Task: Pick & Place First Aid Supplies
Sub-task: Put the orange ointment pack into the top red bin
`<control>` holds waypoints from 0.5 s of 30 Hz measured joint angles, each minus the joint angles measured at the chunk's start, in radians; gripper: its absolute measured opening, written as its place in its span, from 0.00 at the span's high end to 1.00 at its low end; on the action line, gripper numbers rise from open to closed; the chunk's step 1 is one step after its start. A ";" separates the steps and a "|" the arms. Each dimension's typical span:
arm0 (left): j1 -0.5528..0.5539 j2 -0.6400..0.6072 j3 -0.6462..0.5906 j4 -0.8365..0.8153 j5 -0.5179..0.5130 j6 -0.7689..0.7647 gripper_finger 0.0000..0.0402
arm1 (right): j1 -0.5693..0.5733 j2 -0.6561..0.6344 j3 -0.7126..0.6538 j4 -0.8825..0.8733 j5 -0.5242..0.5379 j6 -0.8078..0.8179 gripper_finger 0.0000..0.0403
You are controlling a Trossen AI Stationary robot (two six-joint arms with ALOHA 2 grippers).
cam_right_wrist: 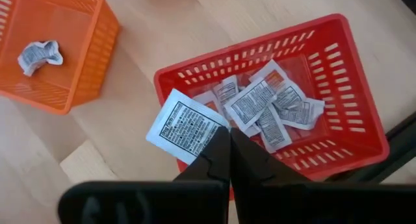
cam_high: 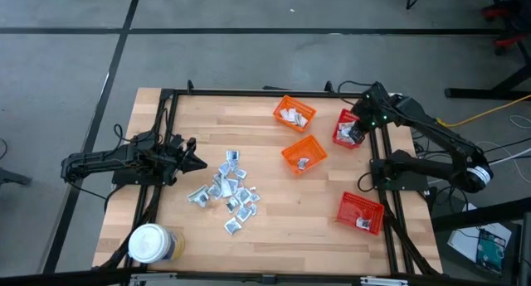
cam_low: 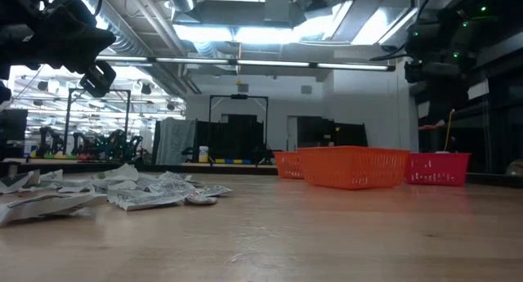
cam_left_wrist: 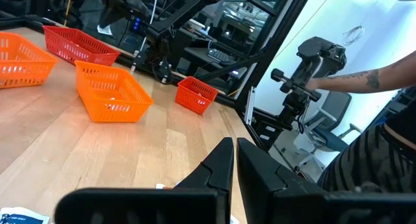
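Observation:
The first aid supplies are small silvery-white sachets. A loose pile of them [cam_high: 226, 191] lies on the wooden table left of centre. Several more lie inside a red mesh basket [cam_right_wrist: 338, 87] at the far right. My right gripper [cam_right_wrist: 229, 136] hangs above that basket [cam_high: 347, 130], pointing steeply down and shut on one white sachet with black print [cam_right_wrist: 185, 128]. My left gripper [cam_high: 195, 162] waits level at the table's left, beside the pile. It is shut [cam_left_wrist: 233, 146] with nothing between its fingers. My right gripper pinches the sachet by one corner [cam_right_wrist: 209, 134] between its two fingertips, coming from above and pointing steeply down. The sachet spreads flat from the fingertips, printed face up. It is lifted clear over the red basket's rim [cam_right_wrist: 162, 78].
Two orange baskets [cam_high: 294, 113] [cam_high: 304, 153] stand right of centre, the back one with several sachets inside, the front one with a single sachet. A second red basket [cam_high: 361, 211] sits near the right front. A white-lidded jar [cam_high: 151, 243] stands at the front left. A person's arm [cam_left_wrist: 364, 78] shows beyond the table.

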 joint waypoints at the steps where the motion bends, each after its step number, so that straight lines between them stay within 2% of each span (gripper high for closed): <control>1: 0.000 0.000 0.000 0.000 0.000 0.000 0.96 | -0.002 0.000 0.000 0.000 0.000 0.001 0.99; 5: 0.000 0.000 0.000 0.000 0.000 0.000 0.96 | -0.006 0.000 0.000 0.001 0.030 0.015 0.99; 11: 0.000 0.000 0.000 0.000 0.000 0.000 0.96 | -0.006 0.000 0.000 0.012 0.145 0.063 0.97; 15: 0.000 0.000 0.000 0.000 0.000 0.000 0.96 | -0.006 0.000 0.000 0.014 0.155 0.063 0.93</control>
